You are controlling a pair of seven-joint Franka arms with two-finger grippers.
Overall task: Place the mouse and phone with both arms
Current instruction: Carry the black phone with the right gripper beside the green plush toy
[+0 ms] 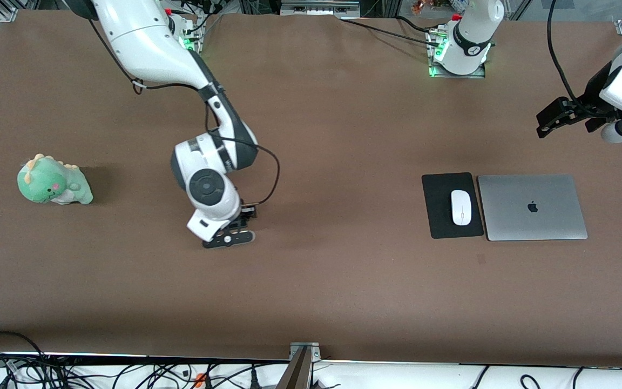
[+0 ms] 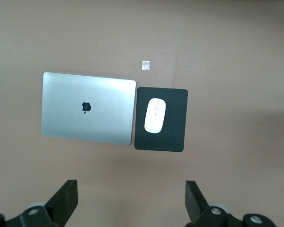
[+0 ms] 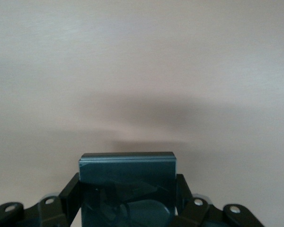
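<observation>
The white mouse (image 1: pixel 461 207) lies on a black mouse pad (image 1: pixel 440 216) beside a closed silver laptop (image 1: pixel 532 207); it also shows in the left wrist view (image 2: pixel 155 115). My left gripper (image 1: pixel 551 120) is open and empty, up in the air over the table at the left arm's end, with the laptop and pad below it (image 2: pixel 131 191). My right gripper (image 1: pixel 229 235) is low over the middle of the table and shut on the phone (image 3: pixel 127 170), a dark slab held between its fingers (image 3: pixel 72 189). I cannot tell if the phone touches the table.
A green dinosaur plush (image 1: pixel 53 181) sits toward the right arm's end of the table. A small pale scrap (image 2: pixel 146 65) lies on the brown table (image 1: pixel 343 292) near the pad. Cables run along the front edge.
</observation>
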